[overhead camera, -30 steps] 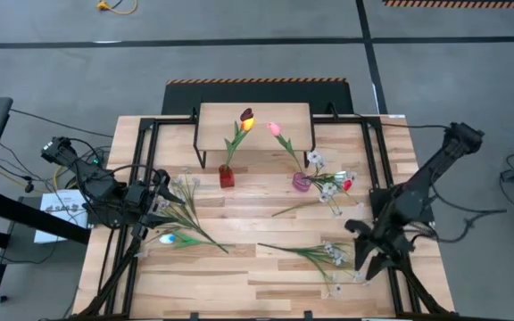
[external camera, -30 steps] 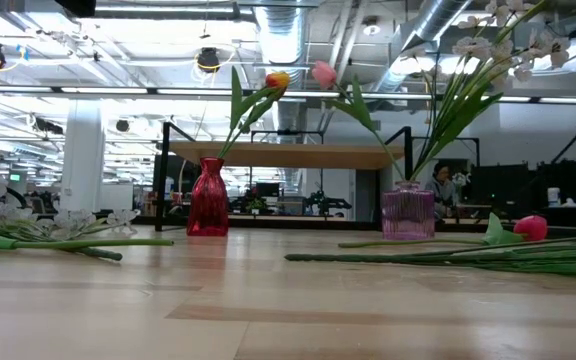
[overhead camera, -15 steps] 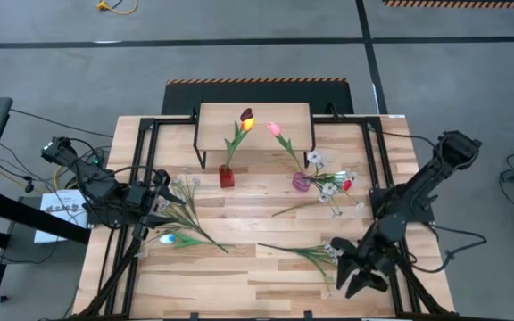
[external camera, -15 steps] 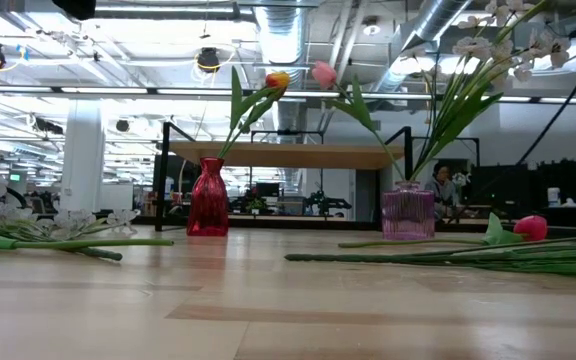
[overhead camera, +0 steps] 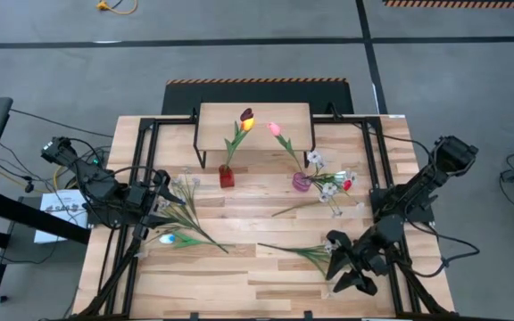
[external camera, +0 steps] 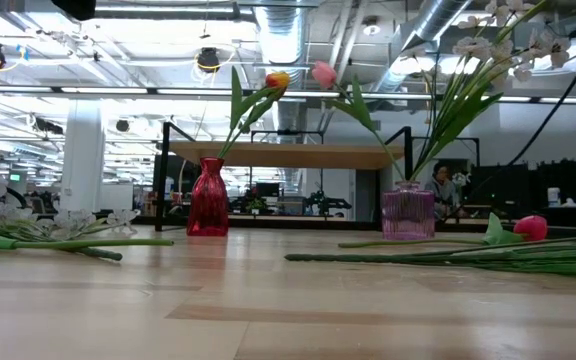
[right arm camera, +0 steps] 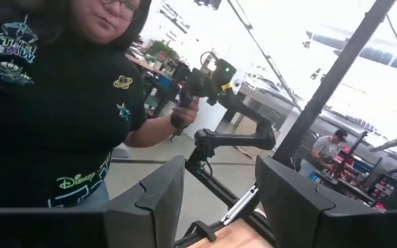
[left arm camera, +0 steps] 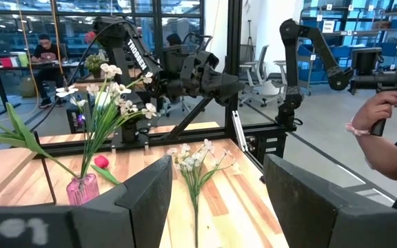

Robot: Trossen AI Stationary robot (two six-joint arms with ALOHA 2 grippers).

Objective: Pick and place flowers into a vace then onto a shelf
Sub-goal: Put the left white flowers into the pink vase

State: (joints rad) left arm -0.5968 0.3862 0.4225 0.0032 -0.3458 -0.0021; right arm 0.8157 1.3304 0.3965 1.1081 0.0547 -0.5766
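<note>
A red vase (overhead camera: 227, 176) with an orange-and-dark tulip (overhead camera: 246, 119) and a pink vase (overhead camera: 302, 182) with a pink tulip and white blossoms stand on the table, just in front of the shelf (overhead camera: 255, 134). Loose flowers lie on the table: a white spray (overhead camera: 182, 201) and a white tulip (overhead camera: 166, 238) at the left, a red tulip (overhead camera: 346, 185) at the right, and a white spray (overhead camera: 310, 254) at the near right. My right gripper (overhead camera: 339, 270) is open over that spray's blossom end, with nothing between its fingers (right arm camera: 219, 179). My left gripper (overhead camera: 157, 191) waits open at the left.
Dark metal rails (overhead camera: 377, 178) run along both sides of the table. A person in a black shirt (right arm camera: 47, 103) stands beyond the table's near right corner holding a handle; a hand (left arm camera: 384, 117) also shows in the left wrist view. Bare wood lies along the near middle (overhead camera: 239, 276).
My right gripper has moved toward the table's left and sunk, coming over the blossom end of the near-right spray; its wrist has tipped and turned a little. The flowers, the vases and my left arm have kept still.
</note>
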